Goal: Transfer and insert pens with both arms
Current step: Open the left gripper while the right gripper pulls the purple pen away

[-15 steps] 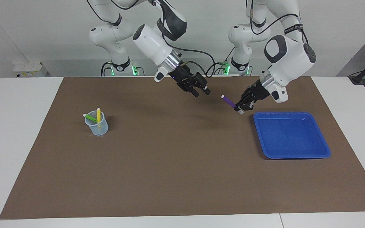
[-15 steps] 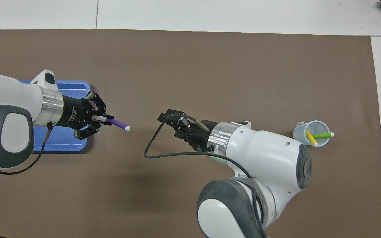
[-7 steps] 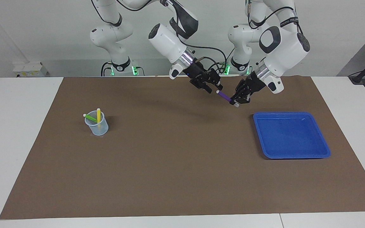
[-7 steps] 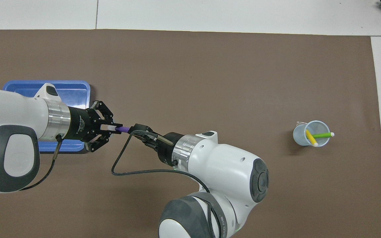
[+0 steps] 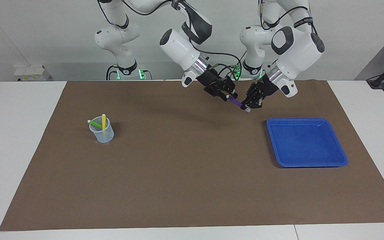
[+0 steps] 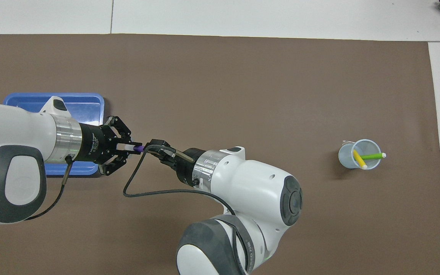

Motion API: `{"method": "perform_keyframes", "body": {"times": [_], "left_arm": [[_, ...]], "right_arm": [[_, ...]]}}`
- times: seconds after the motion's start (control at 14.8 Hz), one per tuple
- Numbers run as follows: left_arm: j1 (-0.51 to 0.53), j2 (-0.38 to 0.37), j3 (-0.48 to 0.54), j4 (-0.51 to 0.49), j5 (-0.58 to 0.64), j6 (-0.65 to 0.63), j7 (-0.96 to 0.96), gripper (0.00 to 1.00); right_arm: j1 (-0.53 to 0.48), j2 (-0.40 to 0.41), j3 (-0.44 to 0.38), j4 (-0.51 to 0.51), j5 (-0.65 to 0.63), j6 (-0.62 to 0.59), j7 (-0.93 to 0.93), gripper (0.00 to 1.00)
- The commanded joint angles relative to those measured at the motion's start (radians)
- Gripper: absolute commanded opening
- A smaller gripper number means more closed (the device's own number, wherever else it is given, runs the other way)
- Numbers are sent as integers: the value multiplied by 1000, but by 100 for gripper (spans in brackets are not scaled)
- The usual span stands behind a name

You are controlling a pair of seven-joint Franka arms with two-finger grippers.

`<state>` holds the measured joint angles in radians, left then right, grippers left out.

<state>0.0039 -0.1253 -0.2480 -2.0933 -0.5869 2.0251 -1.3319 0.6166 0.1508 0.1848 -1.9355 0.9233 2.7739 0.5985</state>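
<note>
Facing view: both arms meet in the air over the brown mat (image 5: pixel 185 173) that covers the white worktop (image 5: pixel 15 140). The left gripper (image 5: pixel 249 106) has its jaws clamped on one end of the purple pen (image 5: pixel 234 101), whose whitish tip pokes out just past the fingers. The pen slants up toward the right gripper (image 5: pixel 228 95), which is at the pen's other end; its jaws are still apart, closing on the pen. The pen hangs clear of the mat, beside the blue tray (image 5: pixel 307 141), on the side toward the cup. The tray lies flat toward the left arm's end. A clear cup (image 5: pixel 102 130) stands well apart toward the right arm's end, with the green pen (image 5: pixel 94 124) leaning in it and the yellow pen (image 5: pixel 104 122) nearly upright.

Overhead view: the left gripper (image 6: pixel 127 147) comes in over the tray's (image 6: pixel 33 100) near corner. Only a short stretch of purple pen (image 6: pixel 139 148) shows between it and the right gripper (image 6: pixel 152 146), perhaps because the right gripper covers the rest. The cup (image 6: pixel 359 154) holds the green pen (image 6: pixel 372 156) and yellow pen (image 6: pixel 358 159), crossed, whitish tips above the rim.
</note>
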Motion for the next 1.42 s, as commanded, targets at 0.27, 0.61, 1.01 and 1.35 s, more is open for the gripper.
{"method": "perform_keyframes", "body": {"times": [0.27,0.61,1.01,1.35], "left_arm": [[-16,-45,16,-42,-21,14,-13,0],[-18,-48,16,-41,-21,12,-16,0],[-13,-53,16,-41,-19,15,13,87],[-4,-54,21,-44,-11,6,213,86]], "right_arm": [[3,19,-1,15,17,24,-6,15],[-3,21,-1,15,19,26,1,0],[-8,21,-1,13,14,21,-12,0],[-32,-11,-10,-17,-18,-31,-49,0]]}}
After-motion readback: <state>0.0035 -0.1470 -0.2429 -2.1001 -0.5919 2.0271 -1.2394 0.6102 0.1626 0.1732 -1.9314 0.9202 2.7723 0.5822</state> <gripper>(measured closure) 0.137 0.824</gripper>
